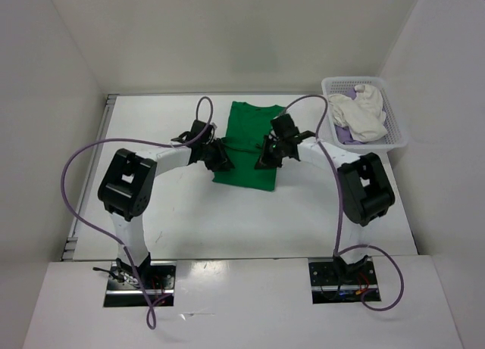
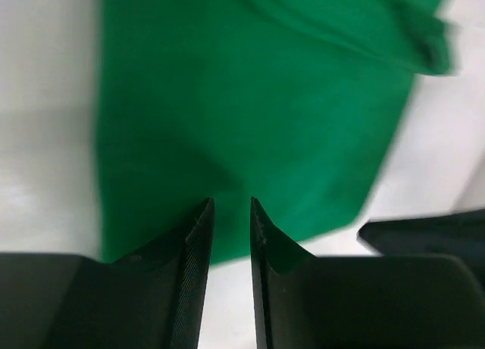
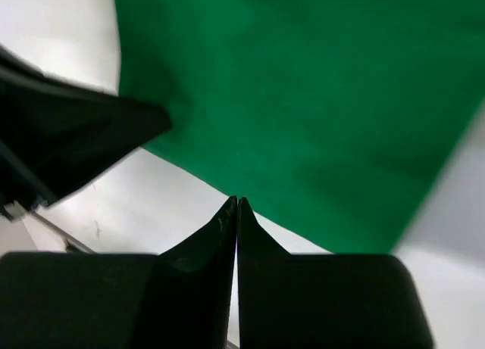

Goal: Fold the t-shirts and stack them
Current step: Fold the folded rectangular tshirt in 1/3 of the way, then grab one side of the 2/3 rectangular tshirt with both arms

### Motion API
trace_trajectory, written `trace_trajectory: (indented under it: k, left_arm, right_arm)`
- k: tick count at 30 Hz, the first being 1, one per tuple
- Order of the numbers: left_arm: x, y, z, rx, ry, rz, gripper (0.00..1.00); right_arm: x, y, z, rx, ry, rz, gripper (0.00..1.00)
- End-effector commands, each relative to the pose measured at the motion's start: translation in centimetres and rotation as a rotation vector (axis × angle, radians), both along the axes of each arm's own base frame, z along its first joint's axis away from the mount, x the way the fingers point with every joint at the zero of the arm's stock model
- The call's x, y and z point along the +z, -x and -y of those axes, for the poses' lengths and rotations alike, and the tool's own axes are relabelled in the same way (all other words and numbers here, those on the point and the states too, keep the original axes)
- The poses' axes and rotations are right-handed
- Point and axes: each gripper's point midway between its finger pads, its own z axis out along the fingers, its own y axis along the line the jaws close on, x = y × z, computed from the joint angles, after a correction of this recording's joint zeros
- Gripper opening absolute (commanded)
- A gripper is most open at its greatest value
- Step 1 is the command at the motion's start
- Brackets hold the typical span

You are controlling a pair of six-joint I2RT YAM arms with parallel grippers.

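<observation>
Over the middle of the table (image 1: 174, 213), between both arms: green shirt (image 1: 246, 133), flat, a narrow rectangle with no sleeve sticking out at either side. Probably sides and sleeves already turned in; a doubled layer visible along one edge from the left wrist camera. Not yet folded across its length, by the look of it.

By the shirt's near left edge: left gripper (image 1: 222, 161), fingers (image 2: 198, 243) a narrow slit apart, nothing pinched between them, tips over the cloth just inside its border. By the near right edge: right gripper (image 1: 267, 158), fingers (image 3: 216, 243) pressed together, tips right at the cloth's border. No cloth visible between them.

Off at the far right corner: basket (image 1: 395, 114), holding the white shirt (image 1: 362, 113) crumpled on top and the lavender shirt (image 1: 342, 135) mostly buried beneath, only a strip showing. Neither spread nor folded.

Judging by that: one shirt of three partway folded, no stack begun. Left to do: finish the green one with a crosswise fold or two, then fetch, spread and fold the other two, then pile all three.
</observation>
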Motion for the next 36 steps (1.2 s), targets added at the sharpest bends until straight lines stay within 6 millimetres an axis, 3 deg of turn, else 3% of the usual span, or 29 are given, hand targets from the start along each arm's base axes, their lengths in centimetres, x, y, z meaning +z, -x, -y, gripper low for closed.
trace_trajectory:
  k: [1,3,7,11,12,15,17,19,21,22,23,25,26,28,29,30,31,33,36]
  left_arm:
    - [-2.1,-0.2,-1.4,-0.002,-0.064,0.01,0.32]
    - [-3.3,0.7,-1.9,0.002,-0.084,-0.019,0.31]
    - [-6.0,5.5,-3.1,0.028,-0.074,-0.138,0.31]
    - [-7.6,8.5,-4.7,0.06,-0.107,-0.188,0.31]
    - [-8.6,10.1,-5.4,0.059,-0.123,-0.223,0.31]
    - [-8.0,12.5,-5.7,0.064,-0.106,-0.239,0.31]
    - [-6.2,14.3,-6.0,0.07,-0.084,-0.212,0.31]
    - [-4.9,14.5,-6.5,0.081,-0.092,-0.193,0.33]
    - [-2.5,13.3,-6.7,0.078,-0.109,-0.111,0.35]
    - [-1.7,13.3,-6.8,0.068,-0.116,-0.108,0.36]
    - [0.8,11.9,-6.2,0.062,-0.093,-0.043,0.36]
    - [2.5,11.7,-6.2,0.056,-0.087,-0.018,0.39]
    - [3.5,11.5,-6.7,0.075,-0.075,0.007,0.4]
    - [4.2,12.5,-7.2,0.091,-0.028,-0.007,0.43]
    - [3.7,12.9,-7.6,0.108,-0.028,-0.02,0.45]
    - [1.9,14.8,-8.1,0.11,-0.036,-0.081,0.45]
    - [1.7,15.7,-8.0,0.107,-0.015,-0.093,0.45]
    - [0.6,17.2,-7.9,0.111,0.015,-0.139,0.51]
    - [-1.4,19.1,-8.6,0.113,-0.007,-0.191,0.57]
  right_arm:
    - [-2.9,0.5,-1.9,-0.001,-0.02,-0.042,0.04]
    - [-4.9,0.5,-1.5,-0.014,0.015,-0.074,0.03]
    - [-7.4,2.7,-0.9,-0.008,0.065,-0.113,0.02]
    - [-9.2,5.8,-0.7,0.015,0.099,-0.152,0.02]
    - [-9.7,7.0,-0.5,0.016,0.105,-0.17,0.01]
    - [-10.0,10.2,-0.9,0.044,0.104,-0.204,0.01]
    - [-9.3,12.3,-1.5,0.073,0.099,-0.206,0.01]
    - [-8.8,13.2,-1.5,0.078,0.091,-0.215,0.01]
    - [-7.8,13.4,-1.4,0.086,0.094,-0.212,0.02]
    - [-6.9,12.7,-1.1,0.076,0.111,-0.176,0.04]
    - [-5.6,11.9,-1.7,0.091,0.101,-0.143,0.05]
    - [-4.2,11.4,-1.4,0.085,0.1,-0.135,0.13]
    - [-2.5,10.7,-1.5,0.079,0.063,-0.1,0.17]
    - [-0.7,10.5,-1.0,0.065,0.03,-0.072,0.26]
    - [-0.5,10.8,-0.9,0.056,0.023,-0.072,0.27]
    - [-1.2,11.5,-0.1,0.041,0.02,-0.092,0.27]
    - [-0.5,11.8,0.0,0.034,0.0,-0.071,0.27]
    - [-1.8,12.7,1.5,-0.012,0.005,-0.107,0.14]
    - [-2.4,13.6,2.8,-0.051,-0.002,-0.134,0.12]
